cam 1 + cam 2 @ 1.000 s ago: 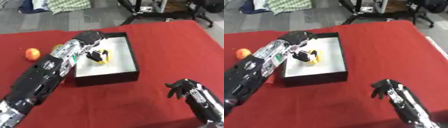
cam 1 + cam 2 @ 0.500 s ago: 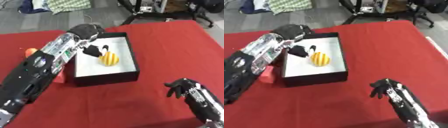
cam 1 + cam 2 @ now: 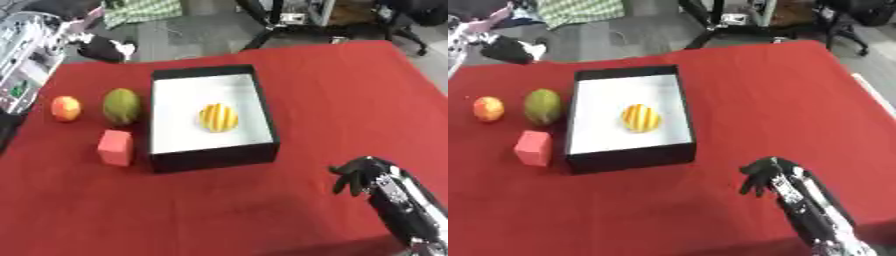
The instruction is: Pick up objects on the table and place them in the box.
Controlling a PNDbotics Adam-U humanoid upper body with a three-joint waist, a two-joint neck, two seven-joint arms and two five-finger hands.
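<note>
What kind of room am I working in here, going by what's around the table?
Probably a lab or workshop rather than a home. Beyond the red-covered table lies bare grey floor with black stand legs and an office chair base. The table holds a staged set: a black box beside toy-like items.

No text, label, brand, number or sign can be read in either view. The black box (image 3: 213, 156) with its white inside carries no print that I can make out, and the pink block (image 3: 115, 147) beside it shows plain faces only — no letters. The robot's left arm (image 3: 26, 55) has small marks, but they are too blurred to read.
</note>
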